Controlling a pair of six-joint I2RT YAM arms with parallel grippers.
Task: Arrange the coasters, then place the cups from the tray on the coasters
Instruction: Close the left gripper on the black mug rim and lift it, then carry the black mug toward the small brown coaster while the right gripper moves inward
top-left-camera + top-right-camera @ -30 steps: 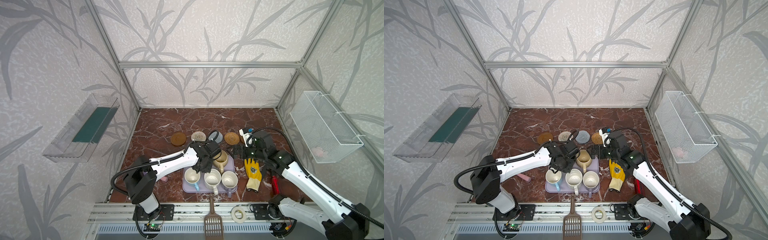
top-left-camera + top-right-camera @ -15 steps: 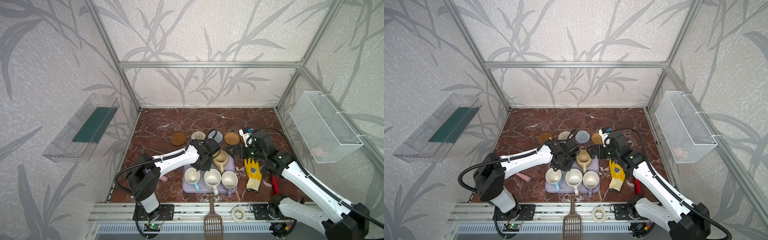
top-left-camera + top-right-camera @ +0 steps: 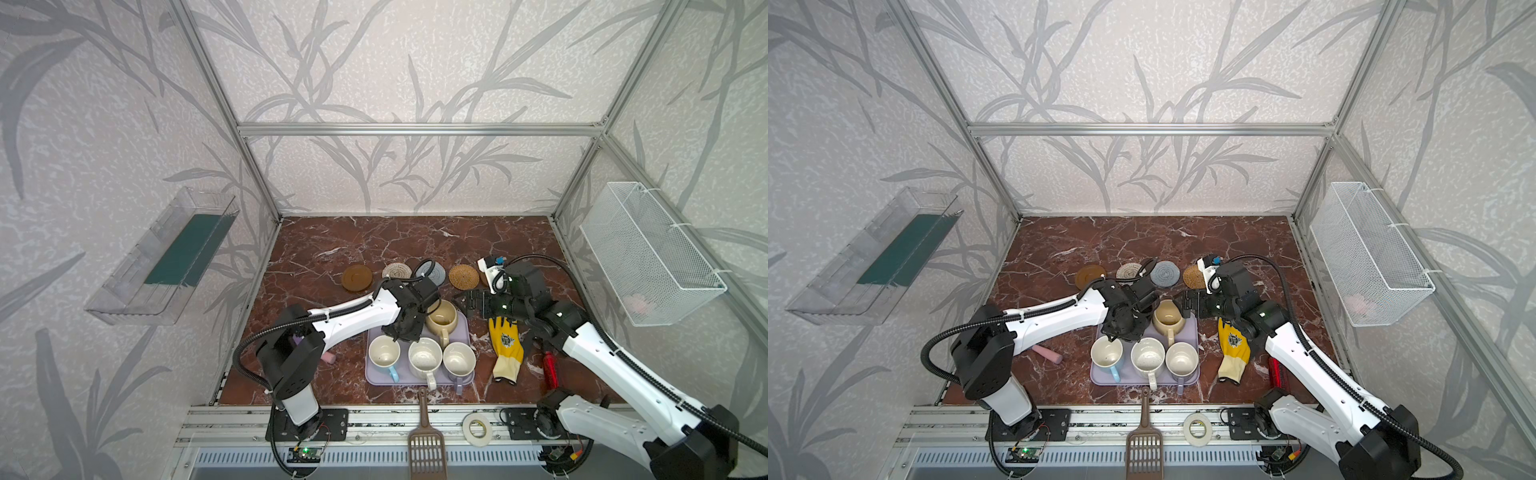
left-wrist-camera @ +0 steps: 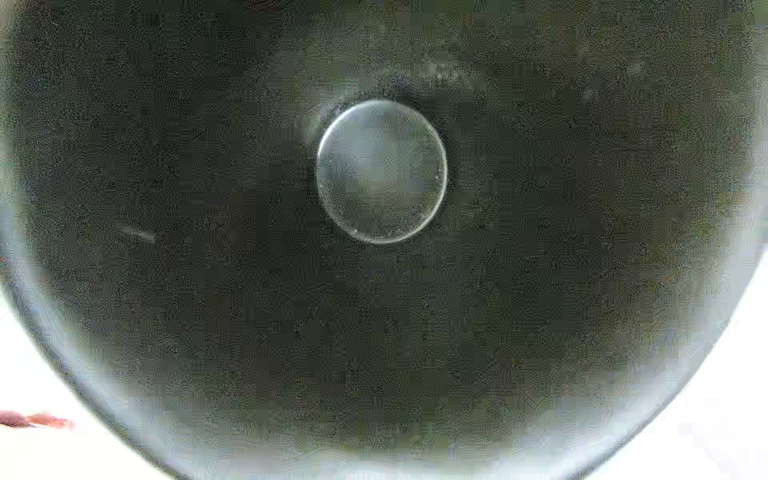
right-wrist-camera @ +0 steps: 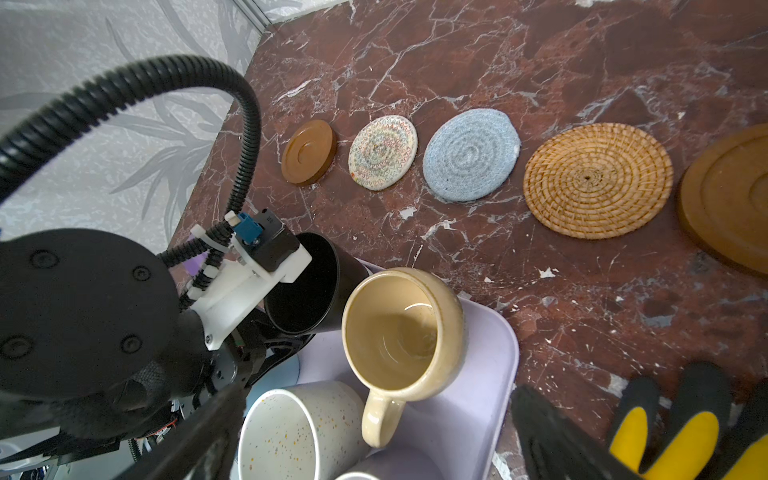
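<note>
The black cup [image 5: 307, 286] is seen at the far left corner of the tray [image 5: 478, 374], beside the beige-yellow cup [image 3: 442, 322], with five coasters [image 5: 469, 153] already laid in a row on the desk [image 5: 540, 62] just beyond. The left hand [image 3: 409, 326] has just been pinched narrow at that cup; a grip is judged, though the contact is hidden, so a lift to a coaster is expected. The right hand [image 3: 471, 303] is held wide and empty, just right of the beige-yellow cup.

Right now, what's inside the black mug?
The black mug looks empty: dark walls, a bare round bottom. The left arm covers part of its rim.
</note>
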